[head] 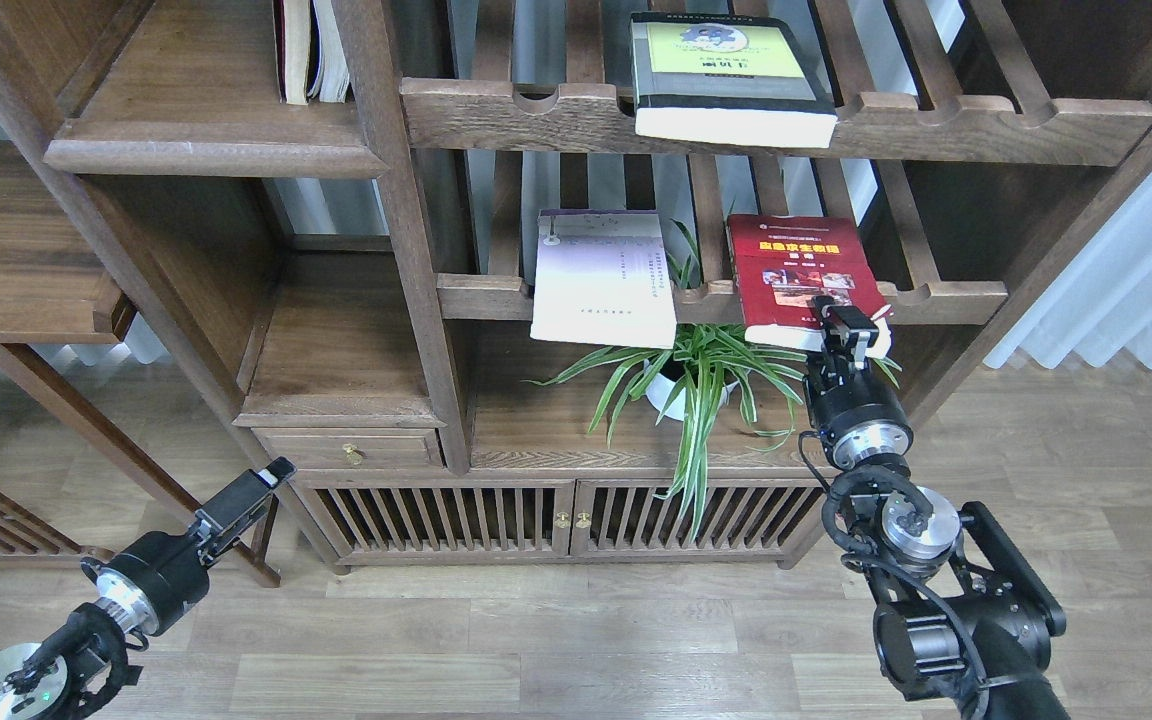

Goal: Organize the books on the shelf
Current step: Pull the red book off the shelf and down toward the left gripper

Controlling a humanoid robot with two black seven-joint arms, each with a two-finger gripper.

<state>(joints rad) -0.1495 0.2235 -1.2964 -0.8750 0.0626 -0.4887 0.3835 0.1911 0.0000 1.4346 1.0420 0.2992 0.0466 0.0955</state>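
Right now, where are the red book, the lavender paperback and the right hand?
red book [796, 270], head view, on its cover photos.
lavender paperback [601, 285], head view, middle of its cover.
right hand [848, 325], head view, between its fingertips at the red book's front edge.

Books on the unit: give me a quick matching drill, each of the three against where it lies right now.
Things:
1. red book
2. yellow-green-and-grey book
3. lavender-white paperback

Places:
A. flat on the upper slatted shelf, overhanging its front rail
B. lower slatted shelf, left of the plant
C. lower slatted shelf, its front edge at the right gripper

Pairs: 1-C, 2-A, 3-B
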